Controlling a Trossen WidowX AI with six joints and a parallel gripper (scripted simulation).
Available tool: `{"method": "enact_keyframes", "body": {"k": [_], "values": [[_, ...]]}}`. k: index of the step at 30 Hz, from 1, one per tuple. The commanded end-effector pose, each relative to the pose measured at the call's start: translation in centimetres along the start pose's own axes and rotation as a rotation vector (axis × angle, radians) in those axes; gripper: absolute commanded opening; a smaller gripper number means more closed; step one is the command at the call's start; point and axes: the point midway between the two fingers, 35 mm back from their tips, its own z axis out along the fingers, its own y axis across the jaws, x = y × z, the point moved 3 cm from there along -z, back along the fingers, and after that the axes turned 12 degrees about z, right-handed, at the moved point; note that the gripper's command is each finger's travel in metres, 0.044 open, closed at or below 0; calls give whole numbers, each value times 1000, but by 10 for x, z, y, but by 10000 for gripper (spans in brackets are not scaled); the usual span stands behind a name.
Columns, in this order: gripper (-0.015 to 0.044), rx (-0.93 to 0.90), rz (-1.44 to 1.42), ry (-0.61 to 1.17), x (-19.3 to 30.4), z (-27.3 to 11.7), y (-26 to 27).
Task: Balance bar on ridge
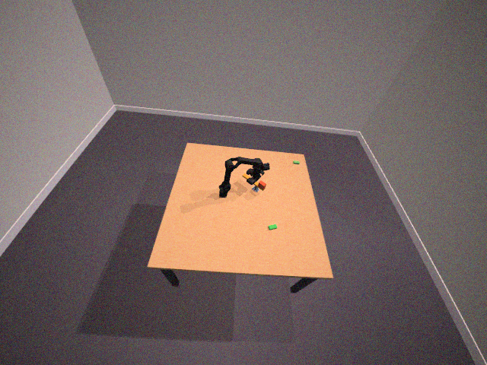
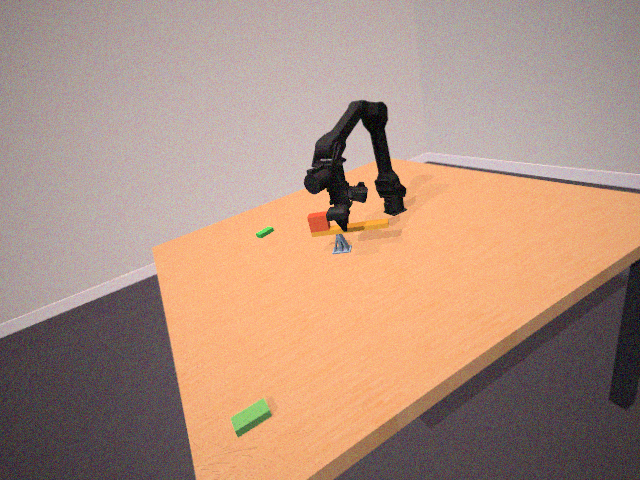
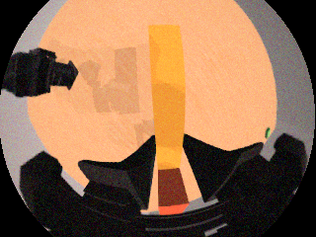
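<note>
The yellow-orange bar (image 1: 246, 176) (image 2: 369, 225) (image 3: 168, 99) is off the table, with a red block (image 1: 262, 185) (image 2: 318, 221) (image 3: 173, 190) on one end. My gripper (image 1: 253, 182) (image 2: 344, 228) (image 3: 168, 137) is shut on the bar, near the block end. The long free part of the bar points back towards the arm's base side. The blue-grey ridge (image 1: 256, 189) (image 2: 341, 244) stands on the table directly below the held part in the exterior view. Whether bar and ridge touch is too small to tell. The bar looks roughly level. The ridge is hidden in the wrist view.
One green block (image 1: 272, 226) (image 2: 251, 416) lies on the wooden table (image 1: 220, 243) (image 2: 413, 310) well away from the ridge. Another green block (image 1: 296, 162) (image 2: 264, 231) lies near a far corner in the top view. The arm's base stands beyond the bar's free end.
</note>
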Motion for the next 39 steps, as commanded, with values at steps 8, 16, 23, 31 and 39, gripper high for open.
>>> {"method": "enact_keyframes", "body": {"k": [8, 16, 23, 31, 39], "values": [[0, -1, 0, 0, 0, 0, 0], [0, -1, 0, 0, 0, 0, 0], [0, -1, 0, 0, 0, 0, 0], [167, -1, 0, 0, 0, 0, 0], [167, -1, 0, 0, 0, 0, 0]]}}
